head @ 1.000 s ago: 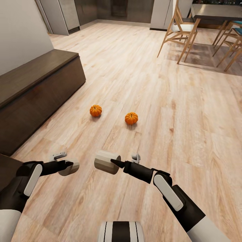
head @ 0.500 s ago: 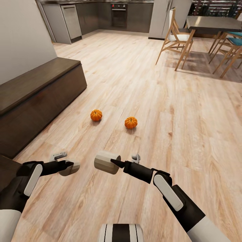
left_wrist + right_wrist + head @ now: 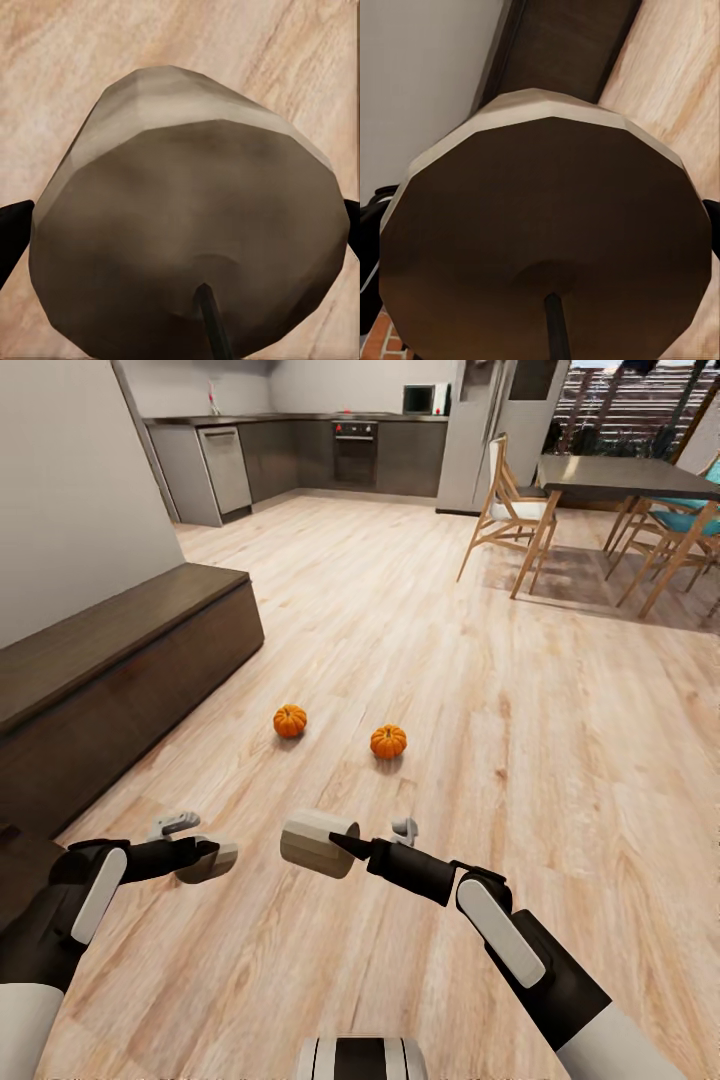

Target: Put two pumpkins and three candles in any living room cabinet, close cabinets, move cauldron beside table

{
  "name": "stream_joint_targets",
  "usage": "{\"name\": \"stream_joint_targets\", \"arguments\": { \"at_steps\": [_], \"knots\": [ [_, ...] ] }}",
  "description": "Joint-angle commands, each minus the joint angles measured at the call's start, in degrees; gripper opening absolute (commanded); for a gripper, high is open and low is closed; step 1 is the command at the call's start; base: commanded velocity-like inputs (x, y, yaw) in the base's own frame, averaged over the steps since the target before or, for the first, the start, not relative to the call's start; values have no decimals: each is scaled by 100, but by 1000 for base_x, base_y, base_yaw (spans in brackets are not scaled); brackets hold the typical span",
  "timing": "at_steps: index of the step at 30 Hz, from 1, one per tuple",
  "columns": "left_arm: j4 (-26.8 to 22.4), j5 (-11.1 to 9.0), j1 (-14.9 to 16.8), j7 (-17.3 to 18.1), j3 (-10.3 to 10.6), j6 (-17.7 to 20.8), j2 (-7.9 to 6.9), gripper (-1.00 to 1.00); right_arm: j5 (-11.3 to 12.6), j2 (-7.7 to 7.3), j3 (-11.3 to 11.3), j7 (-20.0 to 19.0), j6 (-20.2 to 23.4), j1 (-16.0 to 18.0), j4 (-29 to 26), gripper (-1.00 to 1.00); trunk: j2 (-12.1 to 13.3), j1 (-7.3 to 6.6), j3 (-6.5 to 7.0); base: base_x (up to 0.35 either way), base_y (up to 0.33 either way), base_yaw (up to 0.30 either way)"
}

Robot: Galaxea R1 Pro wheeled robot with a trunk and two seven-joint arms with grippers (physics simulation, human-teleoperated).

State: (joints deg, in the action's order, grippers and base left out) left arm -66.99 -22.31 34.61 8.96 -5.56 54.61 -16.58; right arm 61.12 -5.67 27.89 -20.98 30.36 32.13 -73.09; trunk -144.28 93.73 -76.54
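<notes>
left gripper (image 3: 205, 852): I have it clamped on a candle (image 3: 212, 863)
right gripper (image 3: 345, 844): clamped on second candle (image 3: 317, 842)
pumpkins (image 3: 290, 720) (image 3: 388, 741): on floor (image 3: 480, 690), beside cabinet (image 3: 120, 670)

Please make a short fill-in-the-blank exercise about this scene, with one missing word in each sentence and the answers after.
1. Each gripper, left gripper and right gripper, holds one ____.
2. The number of pumpkins lying on the floor is ____.
3. The colour of the pumpkins is ____.
4. The long dark-brown cabinet stands on the robot's ____ side.

Missing words: candle; two; orange; left
</notes>
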Motion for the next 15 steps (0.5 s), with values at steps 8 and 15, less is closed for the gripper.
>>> {"name": "stream_joint_targets", "arguments": {
  "at_steps": [8, 15],
  "knots": [
    [1, 79, 2, 58, -7, 20, 39, -100, 15, -4, 14, 3, 20, 3, -3, -100, 10, -23, 204, -31, 0, 0],
    [2, 98, 2, 52, 49, 18, 58, -100, 22, -4, 7, -2, 21, 3, 3, -100, 19, -41, 360, -86, 0, 0]
  ]
}}
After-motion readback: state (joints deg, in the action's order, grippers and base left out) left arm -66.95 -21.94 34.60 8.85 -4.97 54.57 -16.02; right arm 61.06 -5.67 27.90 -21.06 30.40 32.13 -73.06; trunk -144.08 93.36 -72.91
